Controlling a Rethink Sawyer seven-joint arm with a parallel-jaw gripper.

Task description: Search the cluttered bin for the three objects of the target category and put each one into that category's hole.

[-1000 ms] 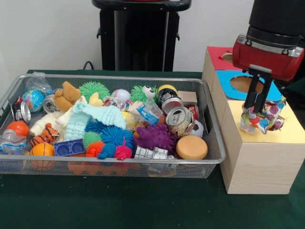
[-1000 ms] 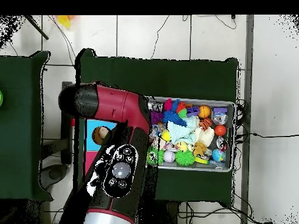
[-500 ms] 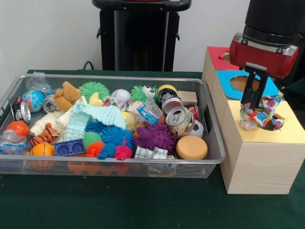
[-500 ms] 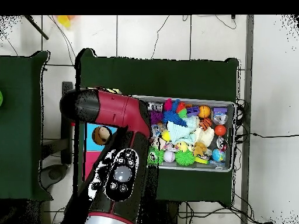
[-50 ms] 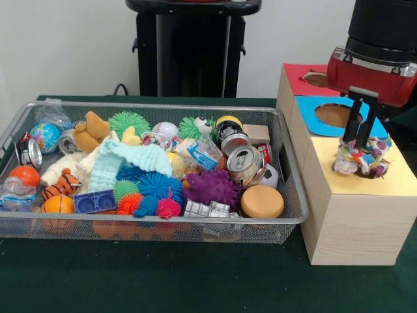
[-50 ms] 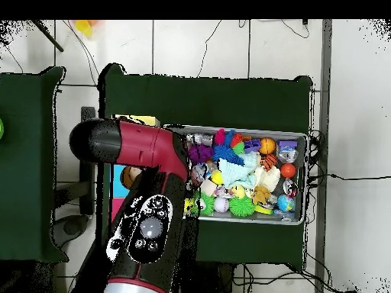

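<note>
A crumpled cloth with a multicoloured pattern (image 5: 360, 160) sits on the hole in the yellow top of the wooden box (image 5: 352, 215), partly sunk into it. In the front view my gripper (image 5: 359, 142) comes straight down from above, and its black fingers are shut on the top of this cloth. A mesh bin (image 5: 156, 223) to the left holds many mixed items, among them a light blue knitted cloth (image 5: 127, 160). In the overhead view my arm (image 6: 149, 221) covers the box and hides the gripper; the bin (image 6: 300, 137) shows to its right.
The box also has a blue panel with a round hole (image 5: 333, 115) and a red panel with a hole (image 5: 317, 79) behind the yellow one. In the bin lie a dented can (image 5: 244, 163), a purple spiky ball (image 5: 212, 187) and an orange sponge disc (image 5: 262, 201).
My gripper has shifted right with the patterned cloth. The cloth now rests over the yellow panel's hole and sits about as high as before. The bin's contents have not moved.
</note>
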